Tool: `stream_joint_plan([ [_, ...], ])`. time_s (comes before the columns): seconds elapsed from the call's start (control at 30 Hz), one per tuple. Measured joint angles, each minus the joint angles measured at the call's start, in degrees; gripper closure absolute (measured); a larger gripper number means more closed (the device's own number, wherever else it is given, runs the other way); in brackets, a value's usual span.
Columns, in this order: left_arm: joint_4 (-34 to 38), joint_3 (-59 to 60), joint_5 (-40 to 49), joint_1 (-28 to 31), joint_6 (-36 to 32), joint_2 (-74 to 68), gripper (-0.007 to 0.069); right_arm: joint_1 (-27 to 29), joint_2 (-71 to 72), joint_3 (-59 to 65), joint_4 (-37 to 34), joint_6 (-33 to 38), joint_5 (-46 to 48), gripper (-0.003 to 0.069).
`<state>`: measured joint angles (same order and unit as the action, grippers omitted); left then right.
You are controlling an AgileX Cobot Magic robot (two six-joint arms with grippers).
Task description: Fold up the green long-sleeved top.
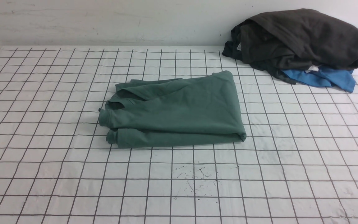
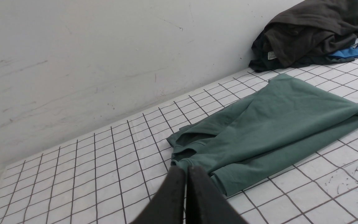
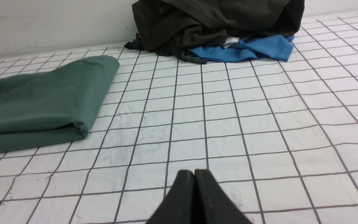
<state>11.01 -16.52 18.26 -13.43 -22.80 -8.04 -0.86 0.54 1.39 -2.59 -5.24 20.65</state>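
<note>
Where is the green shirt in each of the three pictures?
Front view: the green long-sleeved top lies folded mid-table.
Left wrist view: it lies right of centre, just beyond the shut left pincer.
Right wrist view: only its end shows at the left edge.
Shared landmark: the dark clothes pile by the wall.
</note>
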Motion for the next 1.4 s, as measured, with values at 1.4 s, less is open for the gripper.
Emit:
stream_joint_plan([
  [1.4,-6.2,18.0,2.8,11.8,15.2,8.7,0.0631,0.0,0.0,0.0,-0.2,0.0,0.2,0.0673],
])
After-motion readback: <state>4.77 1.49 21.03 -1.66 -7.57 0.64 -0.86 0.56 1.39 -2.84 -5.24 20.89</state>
